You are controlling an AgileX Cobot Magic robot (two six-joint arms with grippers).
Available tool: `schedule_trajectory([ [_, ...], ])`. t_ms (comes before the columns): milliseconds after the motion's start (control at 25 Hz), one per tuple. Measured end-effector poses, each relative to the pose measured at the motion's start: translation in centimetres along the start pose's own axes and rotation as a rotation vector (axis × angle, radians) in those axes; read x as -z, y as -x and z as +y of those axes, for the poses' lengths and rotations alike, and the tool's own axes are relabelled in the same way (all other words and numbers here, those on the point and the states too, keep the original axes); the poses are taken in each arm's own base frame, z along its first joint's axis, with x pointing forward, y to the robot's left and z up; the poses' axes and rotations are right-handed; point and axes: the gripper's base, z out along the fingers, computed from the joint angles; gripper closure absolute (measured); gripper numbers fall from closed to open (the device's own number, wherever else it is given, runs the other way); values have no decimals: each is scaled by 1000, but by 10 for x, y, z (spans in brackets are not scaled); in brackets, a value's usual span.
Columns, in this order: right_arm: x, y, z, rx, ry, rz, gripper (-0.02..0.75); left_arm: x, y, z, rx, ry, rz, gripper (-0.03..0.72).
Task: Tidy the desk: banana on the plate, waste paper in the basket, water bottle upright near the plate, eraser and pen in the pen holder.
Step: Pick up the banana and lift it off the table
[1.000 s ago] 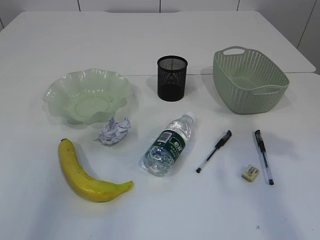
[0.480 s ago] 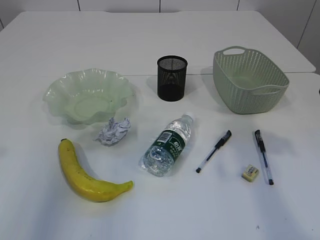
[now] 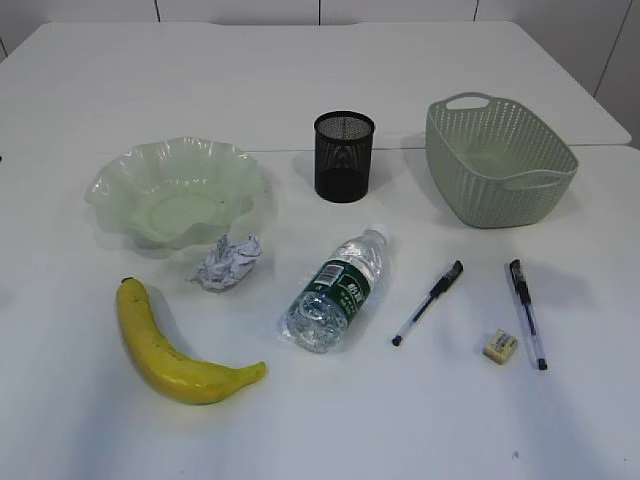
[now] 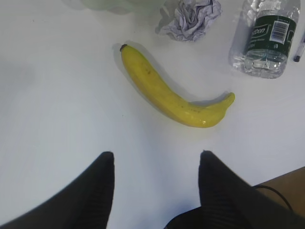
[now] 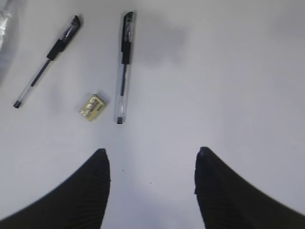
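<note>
Bottle [image 4: 265, 40] cap cut off by left wrist view's top edge; eraser [image 3: 500, 346] print unreadable.

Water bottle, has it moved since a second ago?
No. The bottle lies on its side in the same spot, its cap toward the pen holder, as before.

Just a plain white desk [image 3: 300, 420] here, a seam running across it further back, and white wall panels [image 3: 240, 10] behind.

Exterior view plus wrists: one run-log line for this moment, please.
stage: nothing tidied | yellow banana: on table | clear water bottle: lying | left gripper: open, empty | right gripper: open, empty
</note>
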Motion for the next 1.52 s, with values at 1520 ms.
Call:
schedule_trajectory([
  [1520,-55,17,-3,-11,-42,146,309,-126,47,-31,-57,91,288,104],
])
